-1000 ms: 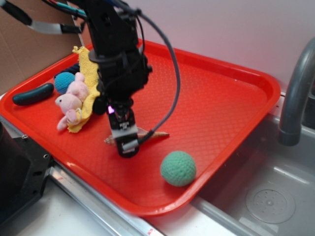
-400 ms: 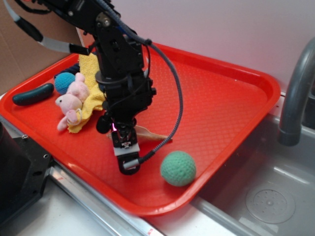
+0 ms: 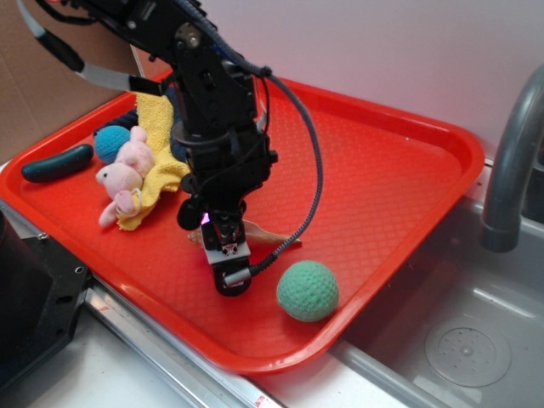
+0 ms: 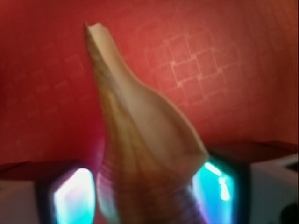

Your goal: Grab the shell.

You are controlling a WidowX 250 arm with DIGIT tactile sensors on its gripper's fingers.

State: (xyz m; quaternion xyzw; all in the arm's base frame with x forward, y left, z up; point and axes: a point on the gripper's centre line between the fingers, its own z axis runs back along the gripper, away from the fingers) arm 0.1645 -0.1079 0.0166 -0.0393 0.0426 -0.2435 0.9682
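Observation:
The shell (image 3: 270,235) lies on the red tray (image 3: 408,204), mostly hidden by the arm; only its thin tail and a bit of its other end show. My gripper (image 3: 231,274) is down at the tray surface directly over it. In the wrist view the tan, brown-striped shell (image 4: 140,126) fills the space between the two lit fingers (image 4: 72,196), tail pointing away from the camera. My gripper (image 4: 145,196) straddles the shell, open, and the pads sit close to its sides with a narrow gap on the left.
A green knitted ball (image 3: 308,291) rests just right of the gripper near the tray's front rim. A pink plush (image 3: 121,174), yellow cloth (image 3: 153,119), blue ball (image 3: 109,140) and dark oblong piece (image 3: 58,162) crowd the tray's left. A faucet (image 3: 510,170) and sink (image 3: 459,340) are at right.
The gripper has moved down and slightly right toward the front of the tray, settling over the shell. The shell has shifted and turned slightly; the ball has stayed in place.

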